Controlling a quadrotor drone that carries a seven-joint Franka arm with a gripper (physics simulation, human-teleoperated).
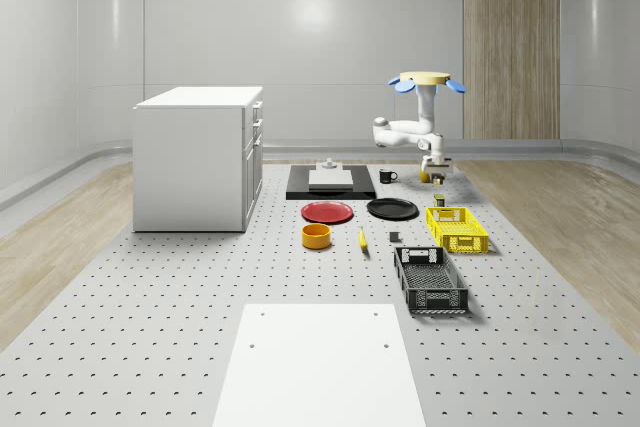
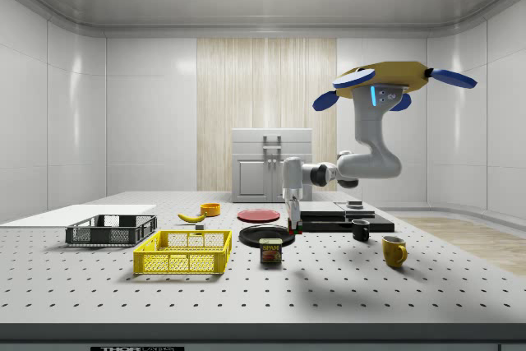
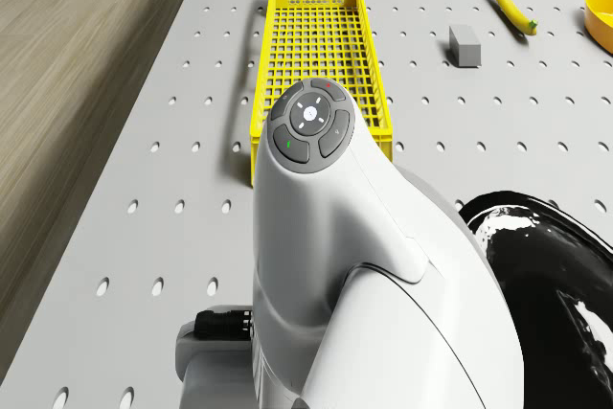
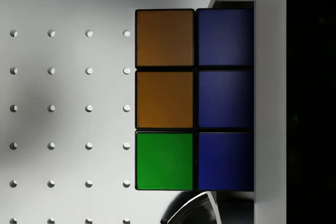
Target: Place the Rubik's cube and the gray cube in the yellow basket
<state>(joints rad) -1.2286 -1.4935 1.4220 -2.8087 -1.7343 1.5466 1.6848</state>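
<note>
The blue-rotored yellow drone (image 2: pixel 385 80) hovers above the perforated grey table (image 2: pixel 345 285), its white arm's gripper (image 2: pixel 292 226) down at the Rubik's cube.

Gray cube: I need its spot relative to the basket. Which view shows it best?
The drone view: the gray cube lies on the table between the yellow basket and the banana. The whole-scene view shows it as a speck beside the basket.

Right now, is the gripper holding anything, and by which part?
Cannot tell: the drone hovers above the table, its gripper low at the Rubik's cube, but no hold is visible.
</note>
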